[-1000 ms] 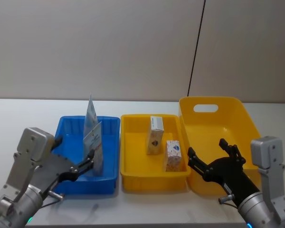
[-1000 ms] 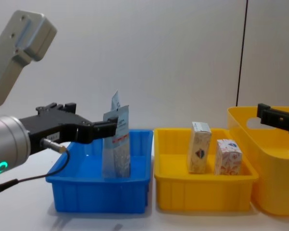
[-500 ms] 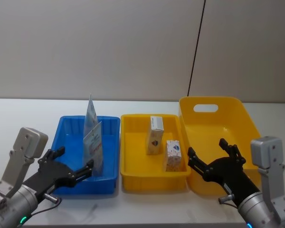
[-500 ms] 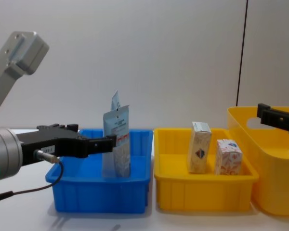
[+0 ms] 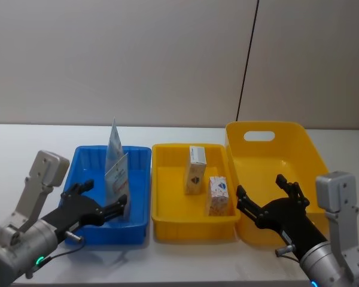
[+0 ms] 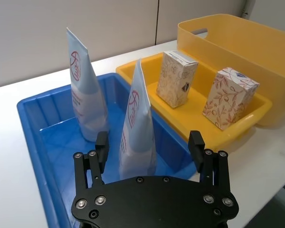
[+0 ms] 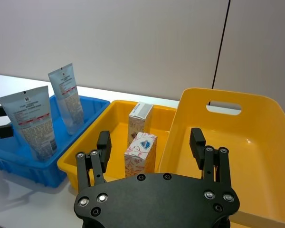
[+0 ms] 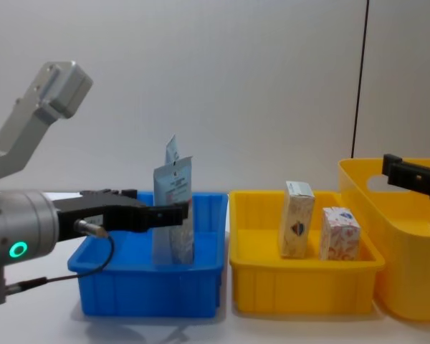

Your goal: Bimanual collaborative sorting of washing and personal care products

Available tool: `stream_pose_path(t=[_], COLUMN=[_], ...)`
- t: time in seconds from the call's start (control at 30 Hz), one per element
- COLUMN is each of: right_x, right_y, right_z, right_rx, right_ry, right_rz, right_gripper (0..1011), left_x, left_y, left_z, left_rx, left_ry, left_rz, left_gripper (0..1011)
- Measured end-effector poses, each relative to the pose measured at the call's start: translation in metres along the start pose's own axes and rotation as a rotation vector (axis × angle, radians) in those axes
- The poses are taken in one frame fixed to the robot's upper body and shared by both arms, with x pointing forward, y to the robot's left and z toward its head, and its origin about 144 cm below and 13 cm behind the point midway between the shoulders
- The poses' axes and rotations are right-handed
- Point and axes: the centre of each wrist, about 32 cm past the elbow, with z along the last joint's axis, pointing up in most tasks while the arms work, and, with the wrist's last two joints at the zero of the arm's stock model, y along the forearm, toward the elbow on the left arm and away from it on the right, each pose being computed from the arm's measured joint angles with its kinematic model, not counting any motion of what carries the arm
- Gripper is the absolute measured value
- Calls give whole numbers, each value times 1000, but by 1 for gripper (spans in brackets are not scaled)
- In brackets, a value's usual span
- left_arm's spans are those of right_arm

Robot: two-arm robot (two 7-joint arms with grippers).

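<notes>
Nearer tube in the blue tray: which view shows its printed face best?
The right wrist view: the nearer tube faces it fully, unblocked. The left wrist view sees its narrow edge, the head view a slanted face; in the chest view the left pincer crosses it.

The left gripper (image 6: 149,145) is holding its fingers (image 6: 102,147) spread wide on either side of the nearer tube (image 6: 137,128). This and the farther tube (image 6: 83,95) are standing upright in the blue tray (image 6: 28,111). Two cartons (image 6: 176,78) (image 6: 228,97) are standing in the yellow tray (image 6: 240,126).
</notes>
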Motion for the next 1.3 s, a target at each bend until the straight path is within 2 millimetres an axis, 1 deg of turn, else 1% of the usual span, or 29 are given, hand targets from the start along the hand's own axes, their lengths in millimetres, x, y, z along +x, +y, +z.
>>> stream_pose_path(t=[0.03, 0.17, 0.53, 1.03, 1.1, 1.3], right_x=[0, 0, 0, 0, 0, 0], right_y=[0, 0, 0, 0, 0, 0], right_z=[0, 0, 0, 0, 0, 0], right_rx=[0, 0, 0, 0, 0, 0], right_ry=[0, 0, 0, 0, 0, 0], right_rz=[0, 0, 0, 0, 0, 0], right_gripper=[1004, 1003, 1003, 1003, 1003, 1003], left_x=[0, 4, 10, 10, 10, 10], left_y=[0, -11, -35, -53, -54, -57], left_z=[0, -1, -5, -11, -11, -12], left_rx=[0, -6, -29, -38, -39, -40], left_ry=[0, 10, 42, 86, 88, 97], left_rz=[0, -13, -31, -46, -47, -50], left_gripper=[1001, 1001, 1001, 997, 977, 811])
